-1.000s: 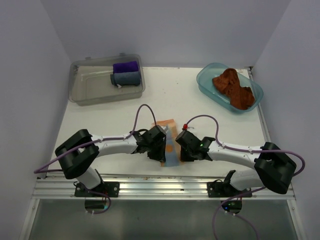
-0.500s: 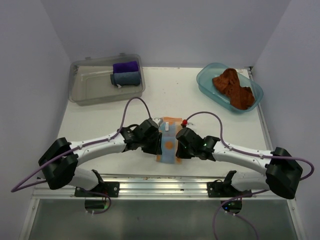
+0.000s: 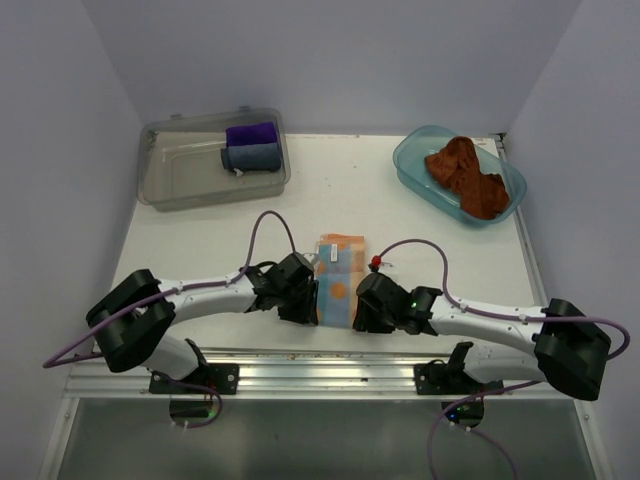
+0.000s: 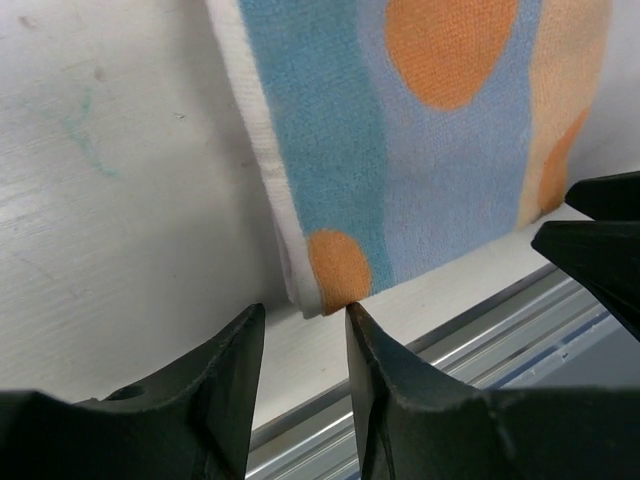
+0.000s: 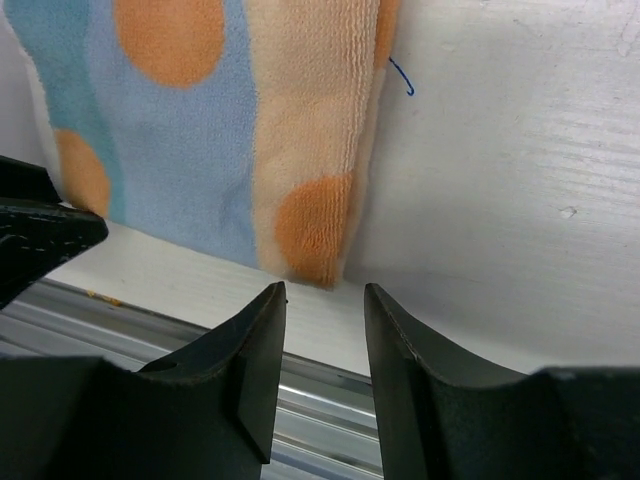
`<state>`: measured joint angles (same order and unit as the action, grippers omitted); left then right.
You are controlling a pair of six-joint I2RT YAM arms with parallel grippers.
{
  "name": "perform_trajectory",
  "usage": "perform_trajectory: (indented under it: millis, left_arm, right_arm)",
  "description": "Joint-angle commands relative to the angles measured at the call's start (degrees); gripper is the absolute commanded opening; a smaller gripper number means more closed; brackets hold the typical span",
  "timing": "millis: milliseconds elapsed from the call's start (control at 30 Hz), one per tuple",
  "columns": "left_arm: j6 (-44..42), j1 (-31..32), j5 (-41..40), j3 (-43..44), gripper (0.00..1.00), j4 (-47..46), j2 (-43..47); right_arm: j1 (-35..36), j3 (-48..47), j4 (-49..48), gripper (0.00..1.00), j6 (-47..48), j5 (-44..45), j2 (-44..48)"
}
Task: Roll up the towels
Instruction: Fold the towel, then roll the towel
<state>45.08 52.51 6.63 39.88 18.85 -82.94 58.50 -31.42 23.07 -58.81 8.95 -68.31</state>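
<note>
The patterned pale blue, orange and white towel (image 3: 338,280) lies flat on the table near its front edge, folded into a narrow strip. My left gripper (image 4: 303,322) stands open just behind the towel's (image 4: 400,150) near left corner, nothing between its fingers. My right gripper (image 5: 325,300) is open too, just short of the towel's (image 5: 210,130) near right corner. In the top view the left gripper (image 3: 311,302) and right gripper (image 3: 357,310) flank the towel's near end. The rust-brown towel (image 3: 468,176) lies crumpled in a blue tub (image 3: 410,160) at the far right.
A clear plastic bin (image 3: 180,180) at the far left holds a rolled purple cloth (image 3: 251,133) and a rolled grey-blue cloth (image 3: 251,157). The metal rail (image 3: 330,368) runs along the table's front edge just in front of both grippers. Cables arch over each wrist.
Both grippers have let go of the patterned towel and opened. The towel, lifted and bunched between them before, now lies flat on the table. Both wrists have moved only a little.
</note>
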Motion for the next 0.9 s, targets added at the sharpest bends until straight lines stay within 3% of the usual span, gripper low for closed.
perform_trajectory:
  millis: [0, 233, 567, 867]
  left_arm:
    - [1.3, 0.0, 1.3, -1.3, 0.42, -4.9, -1.3]
    - [2.1, 0.0, 1.0, -1.6, 0.33, -5.8, -2.0]
    - [3.2, 0.0, -0.1, -0.2, 0.00, -3.7, -1.6]
    - [4.1, -0.5, -2.2, 5.9, 0.00, 3.4, 1.9]
  right_arm:
    - [0.3, 0.8, -3.5, 0.41, -2.3, 0.9, -0.8]
    - [0.4, 0.7, -5.8, 0.31, -1.8, 0.9, -3.3]
    - [0.4, -0.5, -2.8, 0.00, -2.1, 3.3, -1.9]
    - [0.3, -4.7, 2.8, 0.00, -0.3, 6.0, 0.5]
